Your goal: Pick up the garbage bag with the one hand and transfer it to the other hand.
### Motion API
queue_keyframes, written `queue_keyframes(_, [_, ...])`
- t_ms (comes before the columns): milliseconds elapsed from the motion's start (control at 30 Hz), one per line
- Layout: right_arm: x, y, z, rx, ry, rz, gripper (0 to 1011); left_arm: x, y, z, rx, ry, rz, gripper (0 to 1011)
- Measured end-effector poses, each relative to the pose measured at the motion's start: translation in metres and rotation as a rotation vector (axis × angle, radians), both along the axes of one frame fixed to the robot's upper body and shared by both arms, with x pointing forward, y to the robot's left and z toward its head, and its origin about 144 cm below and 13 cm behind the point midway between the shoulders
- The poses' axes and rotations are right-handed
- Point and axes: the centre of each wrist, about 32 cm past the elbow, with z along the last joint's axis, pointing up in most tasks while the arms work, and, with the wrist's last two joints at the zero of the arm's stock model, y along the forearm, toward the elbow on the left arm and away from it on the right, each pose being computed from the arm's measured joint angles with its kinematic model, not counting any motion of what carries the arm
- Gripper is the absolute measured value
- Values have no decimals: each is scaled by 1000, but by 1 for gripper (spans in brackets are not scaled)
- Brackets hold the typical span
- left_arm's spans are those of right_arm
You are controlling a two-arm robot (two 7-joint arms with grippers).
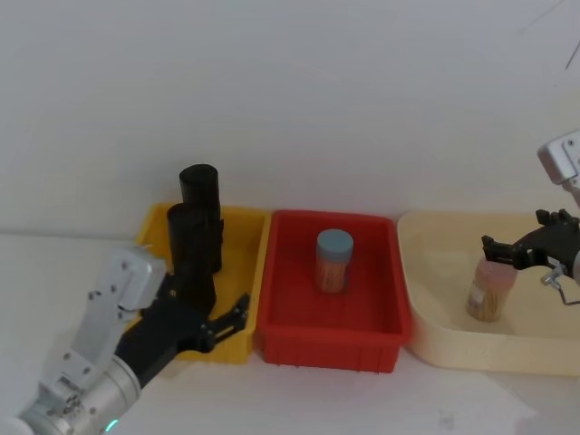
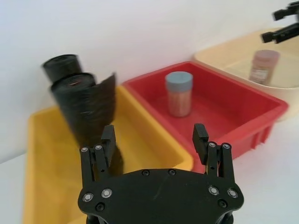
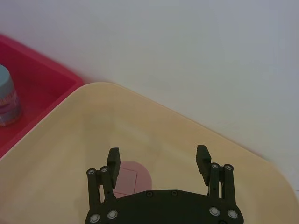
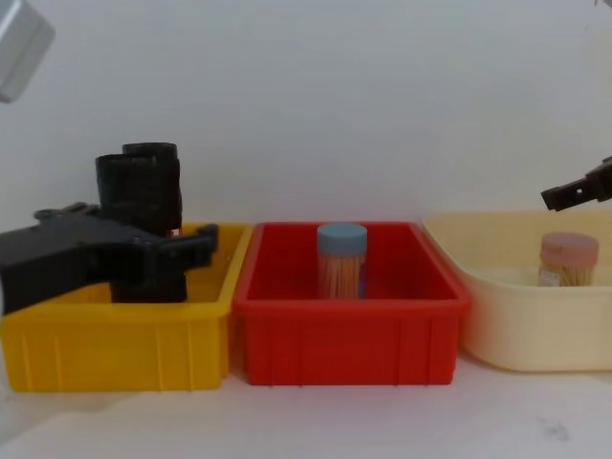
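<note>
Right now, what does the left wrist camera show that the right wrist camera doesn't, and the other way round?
Left wrist view: the open left gripper facing the yellow bin, where the garbage bag stands with another black cylinder behind it.
Right wrist view: no new things, but a look straight down on the pink-lidded jar, below the open right gripper.
Both: the red bin with its blue-lidded jar, the cream tray, the pink-lidded jar and the right gripper.

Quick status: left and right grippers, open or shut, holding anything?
Left gripper: open, empty, by the garbage bag in the yellow bin.
Right gripper: open, empty, over the cream tray.
</note>
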Motion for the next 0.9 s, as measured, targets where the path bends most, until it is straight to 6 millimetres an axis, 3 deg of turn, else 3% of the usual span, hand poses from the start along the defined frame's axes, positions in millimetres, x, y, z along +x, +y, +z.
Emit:
queue_keyframes(400, [0,0,0,0,0,0,1000,-1,11,5,-7,1,136,1000])
queue_keyframes(900, [0,0,0,0,0,0,1000,35,25,12,-24,64,150,1000])
